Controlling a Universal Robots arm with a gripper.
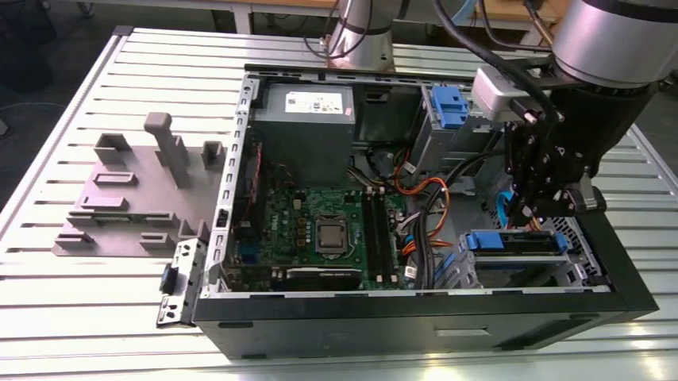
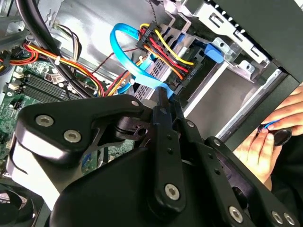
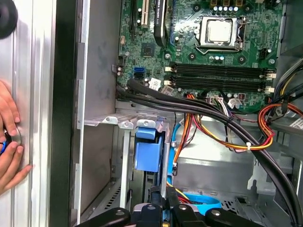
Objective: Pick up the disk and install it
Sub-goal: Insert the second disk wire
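Gripper [image 1: 533,208] inside open PC case [image 1: 424,313], fingers narrow w/ the flat light-blue cable gripped, just above the disk [image 1: 516,243], which sits in drive cage [image 1: 482,274] at case's front corner, cables [image 2: 163,49] plugged in.

Case [image 1: 424,321]: black computer tower lying open on my desk [image 1: 63,317], which is ribbed silver metal.
Motherboard [image 1: 317,230]: green, with a bare silver processor [image 3: 218,31] beside long memory slots [image 3: 220,78].
Power supply [image 1: 307,115]: grey metal box with a white sticker.
Cables [image 2: 163,49]: red, yellow and black bundle into a black plug; a flat light-blue cable [image 2: 128,56] loops beside it.
Fixture [image 1: 132,190]: grey plastic block on the desk, at the exterior view's left of the case.
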